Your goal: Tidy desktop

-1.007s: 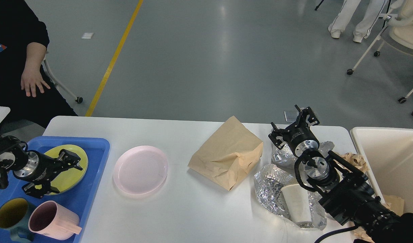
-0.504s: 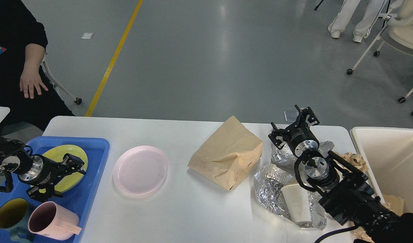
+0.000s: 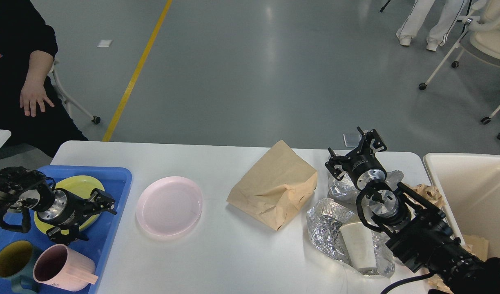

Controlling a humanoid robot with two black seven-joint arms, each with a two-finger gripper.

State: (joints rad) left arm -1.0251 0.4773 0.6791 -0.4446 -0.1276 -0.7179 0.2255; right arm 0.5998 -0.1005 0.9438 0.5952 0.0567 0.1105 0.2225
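Hovering over the blue tray [image 3: 111,179], the left hand [image 3: 95,216] is spread open; the right hand [image 3: 356,152], also open and empty, hangs above crumpled foil [image 3: 327,228] on the white worktop [image 3: 233,253].

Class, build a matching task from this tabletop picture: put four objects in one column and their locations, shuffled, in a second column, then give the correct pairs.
Objects
1. yellow plate
2. pink plate
3. brown paper bag
4. white paper cup

Locations
A. on crumpled foil
B. in the blue tray
C. bare desktop, beside the tray
D. mid-desktop, left of the foil

Pairs: 1-B, 2-C, 3-D, 4-A
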